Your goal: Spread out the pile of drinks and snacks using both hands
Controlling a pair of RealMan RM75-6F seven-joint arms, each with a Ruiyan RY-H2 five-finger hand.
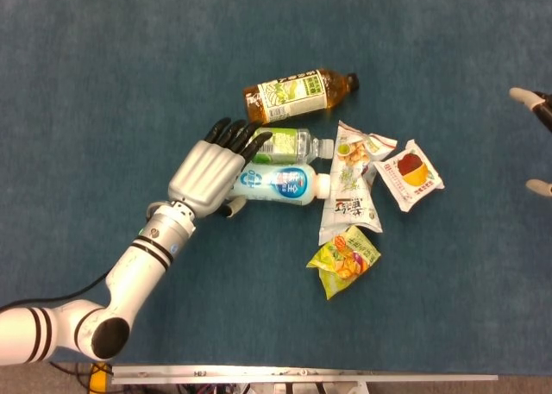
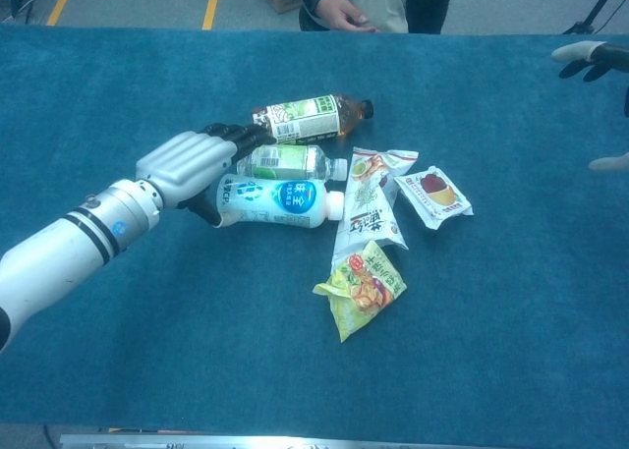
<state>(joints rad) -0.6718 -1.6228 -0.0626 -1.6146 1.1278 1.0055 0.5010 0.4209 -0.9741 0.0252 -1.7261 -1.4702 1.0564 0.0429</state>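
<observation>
On the blue counter (image 1: pixel 103 84) we see our left hand (image 1: pixel 207 174) lying flat with its fingers (image 1: pixel 231 134) extended side by side, touching the white-and-blue bottle (image 1: pixel 276 184) and the clear green-label bottle (image 1: pixel 289 141), gripping nothing. Just beyond them lies the brown tea bottle (image 1: pixel 297 96); to the right are the long white packet (image 1: pixel 349 187), red-fruit packet (image 1: pixel 410 174) and yellow-green snack bag (image 1: pixel 345 260). At the right edge our right hand (image 1: pixel 536 109) shows only fingertips, spread apart, holding nothing.
</observation>
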